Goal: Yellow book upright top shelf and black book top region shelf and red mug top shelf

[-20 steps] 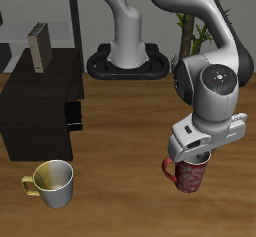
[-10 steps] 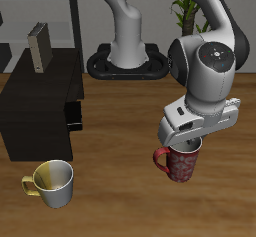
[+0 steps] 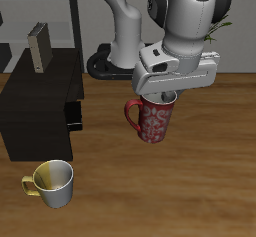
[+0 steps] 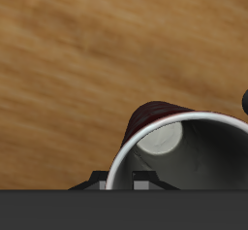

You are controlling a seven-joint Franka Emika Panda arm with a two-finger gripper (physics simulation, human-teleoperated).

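**Red mug up in the air**

Gripper (image 3: 165, 97) clamped on the rim of the red mug (image 3: 156, 120), holding it upright and clear of the table (image 3: 215, 196), roughly over the middle. Handle sticking out toward the shelf (image 3: 40, 106). From the wrist view, just the mug's pale grey inside (image 4: 184, 151) and wood grain below. Shelf sitting at the table's edge, open compartment facing the middle. Yellow book (image 3: 39, 45) standing upright on the shelf's top, near its back edge. White-and-yellow mug (image 3: 52, 182) down on the table by the front edge, just in front of the shelf. Can't spot the black book anywhere.
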